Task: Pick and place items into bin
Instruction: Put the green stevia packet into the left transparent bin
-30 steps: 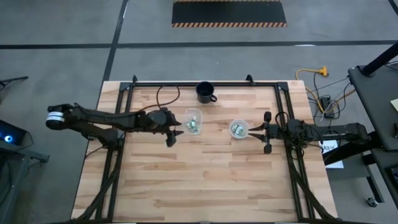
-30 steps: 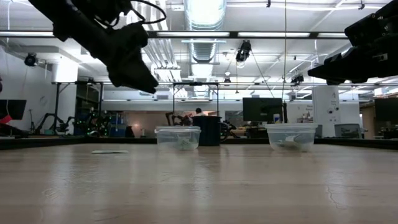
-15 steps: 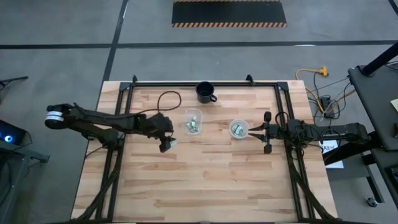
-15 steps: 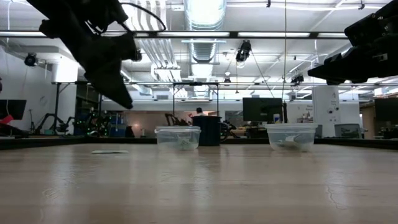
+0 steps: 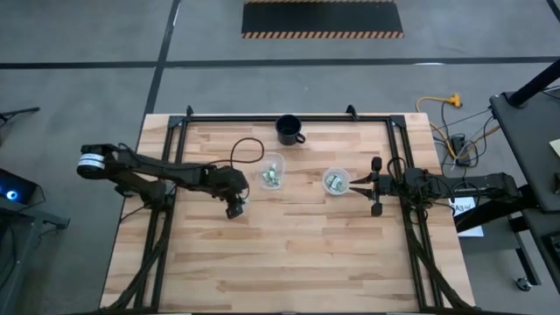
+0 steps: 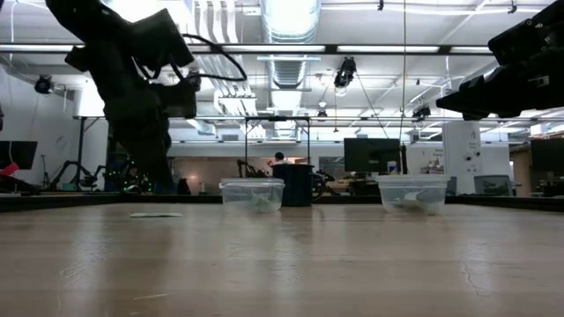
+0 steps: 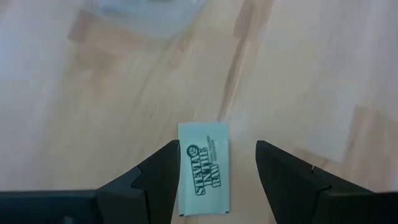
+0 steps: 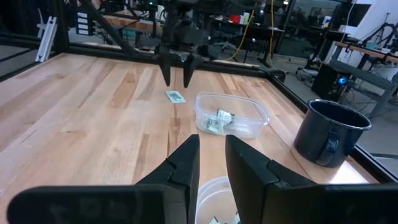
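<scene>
One pale green and white packet point(image 7: 204, 168) lies flat on the wooden table, left of the left clear container point(image 5: 272, 171); it also shows in the low view point(image 6: 155, 214) and the right wrist view point(image 8: 175, 96). My left gripper point(image 7: 217, 146) is open and points down just above the packet, one finger on either side of it; it also shows in the high view point(image 5: 234, 208). More packets lie in the left container and in the right clear container point(image 5: 336, 181). My right gripper point(image 5: 354, 184) waits beside the right container, its fingers a narrow gap apart and empty.
A dark blue mug point(image 5: 290, 129) stands at the far middle of the table. A black metal frame point(image 5: 262, 117) runs along the far edge and down both sides. Bare wood point(image 5: 289, 254) lies toward the near edge.
My left gripper has moved from beside the left container toward the table's left and near edge and gone down. It has tipped to a steeper downward slant over the loose packet. The packet has stayed where it was.
</scene>
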Available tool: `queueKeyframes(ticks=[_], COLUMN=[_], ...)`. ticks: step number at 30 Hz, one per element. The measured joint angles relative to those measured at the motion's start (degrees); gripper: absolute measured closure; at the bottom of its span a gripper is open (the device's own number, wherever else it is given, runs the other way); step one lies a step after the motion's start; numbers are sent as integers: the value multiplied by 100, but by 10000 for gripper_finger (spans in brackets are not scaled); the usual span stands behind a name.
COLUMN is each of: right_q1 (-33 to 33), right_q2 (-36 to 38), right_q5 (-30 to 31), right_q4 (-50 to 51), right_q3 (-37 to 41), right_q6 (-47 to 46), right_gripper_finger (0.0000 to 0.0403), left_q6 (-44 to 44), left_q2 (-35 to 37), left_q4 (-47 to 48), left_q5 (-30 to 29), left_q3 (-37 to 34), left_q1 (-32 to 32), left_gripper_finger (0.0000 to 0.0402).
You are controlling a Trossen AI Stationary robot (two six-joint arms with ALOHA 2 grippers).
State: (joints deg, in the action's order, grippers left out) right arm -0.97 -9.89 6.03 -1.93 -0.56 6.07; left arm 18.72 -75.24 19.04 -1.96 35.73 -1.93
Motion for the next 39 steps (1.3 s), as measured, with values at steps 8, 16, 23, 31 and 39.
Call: queueKeyframes(ticks=[8, 16, 23, 31, 39], right_q1=[2, 0, 0, 2, 0], right_q2=[0, 0, 0, 0, 0], right_q5=[1, 1, 1, -1, 1], right_q4=[0, 0, 0, 0, 0], right_q3=[0, 0, 0, 0, 0], right_q6=[0, 0, 0, 0, 0], right_gripper_finger=[335, 335, 335, 335, 335], left_q6=[33, 37, 46, 72, 317], left_q2=[-525, -992, -1056, -984, -1016], left_q4=[-4, -29, -43, -47, -68], left_q5=[6, -9, 63, 452, 568], left_q3=[2, 29, 21, 13, 5], left_q1=[-3, -4, -10, -194, -269], left_gripper_finger=[210, 210, 210, 210, 210])
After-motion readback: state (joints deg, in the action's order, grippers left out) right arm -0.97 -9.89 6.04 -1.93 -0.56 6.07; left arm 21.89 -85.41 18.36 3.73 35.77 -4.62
